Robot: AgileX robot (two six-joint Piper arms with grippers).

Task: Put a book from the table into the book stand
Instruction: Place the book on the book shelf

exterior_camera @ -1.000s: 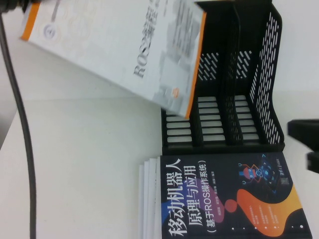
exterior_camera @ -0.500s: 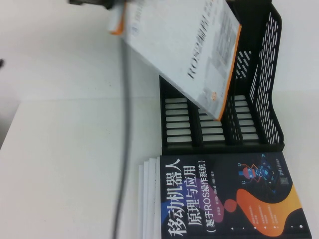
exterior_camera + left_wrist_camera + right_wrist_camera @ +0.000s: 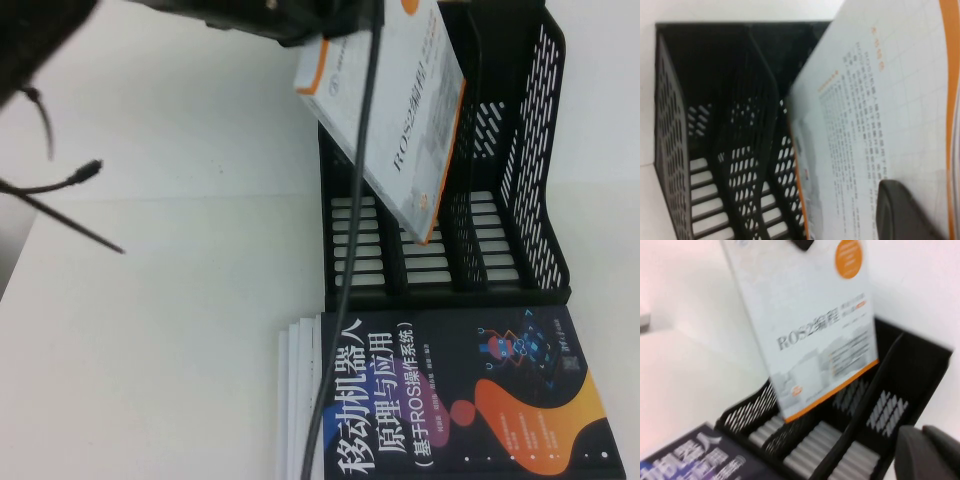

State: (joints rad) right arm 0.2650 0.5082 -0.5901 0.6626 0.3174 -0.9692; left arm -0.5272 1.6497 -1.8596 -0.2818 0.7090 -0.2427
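Observation:
My left gripper (image 3: 300,25) is at the top of the high view, shut on the upper edge of a white book with orange trim (image 3: 400,120). The book hangs tilted over the black book stand (image 3: 530,150), its lower corner down in the middle slot. In the left wrist view one finger (image 3: 905,210) presses on the book's back cover (image 3: 880,100), beside the stand's dividers (image 3: 730,125). The right wrist view shows the book's front cover (image 3: 810,325) over the stand (image 3: 910,370). My right gripper (image 3: 927,455) is shut and empty, off to the stand's right.
A stack of books with a dark blue and orange cover (image 3: 450,400) lies on the white table in front of the stand; it also shows in the right wrist view (image 3: 685,460). A black cable (image 3: 345,300) hangs across the high view.
My left arm has carried the white book to the right and turned it more upright. Its lower corner has come down into the stand's middle slot. The cable swung right with it.

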